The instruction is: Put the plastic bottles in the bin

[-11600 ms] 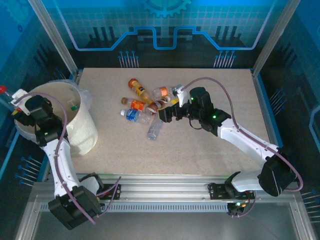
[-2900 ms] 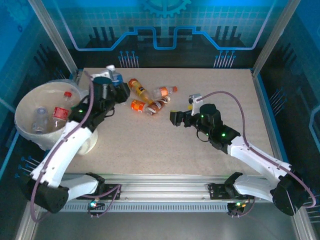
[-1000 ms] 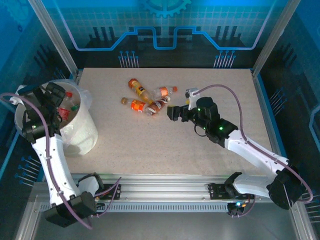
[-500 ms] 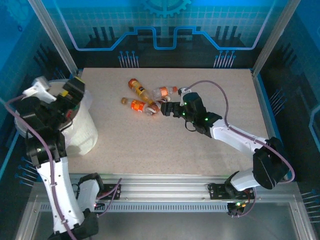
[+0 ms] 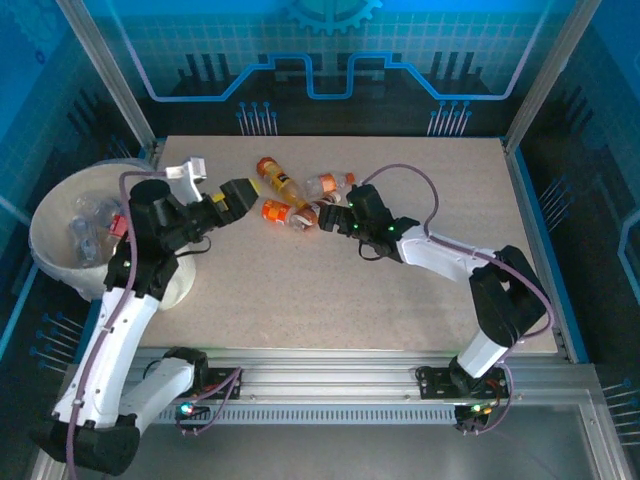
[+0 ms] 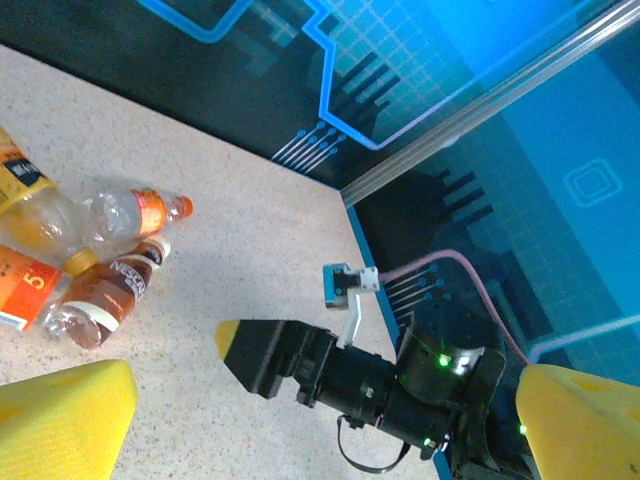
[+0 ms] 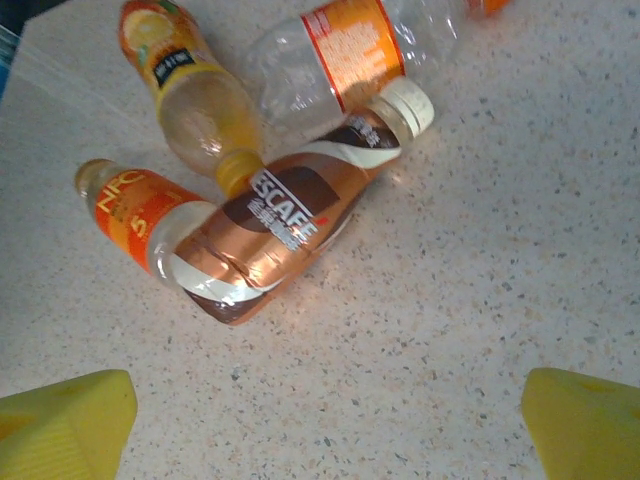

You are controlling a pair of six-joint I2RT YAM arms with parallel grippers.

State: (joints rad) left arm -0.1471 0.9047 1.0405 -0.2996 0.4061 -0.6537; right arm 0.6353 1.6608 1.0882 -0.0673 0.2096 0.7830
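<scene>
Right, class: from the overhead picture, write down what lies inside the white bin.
Several plastic bottles lie in the bin, mostly clear, one with a red label. The left arm covers part of the bin, so the full count and anything underneath are hidden.

brown bottle (image 7: pixel 290 235), cream bin (image 5: pixel 45 255), speckled table (image 7: pixel 480 250)

Brown bottle (image 7: pixel 285 225): "NESCAFE" in white letters across its label.
Small orange bottle (image 7: pixel 130 210): "NFC", with a "5" below it.
Clear bottle's orange label (image 7: pixel 345 50): print too small to read.
</scene>
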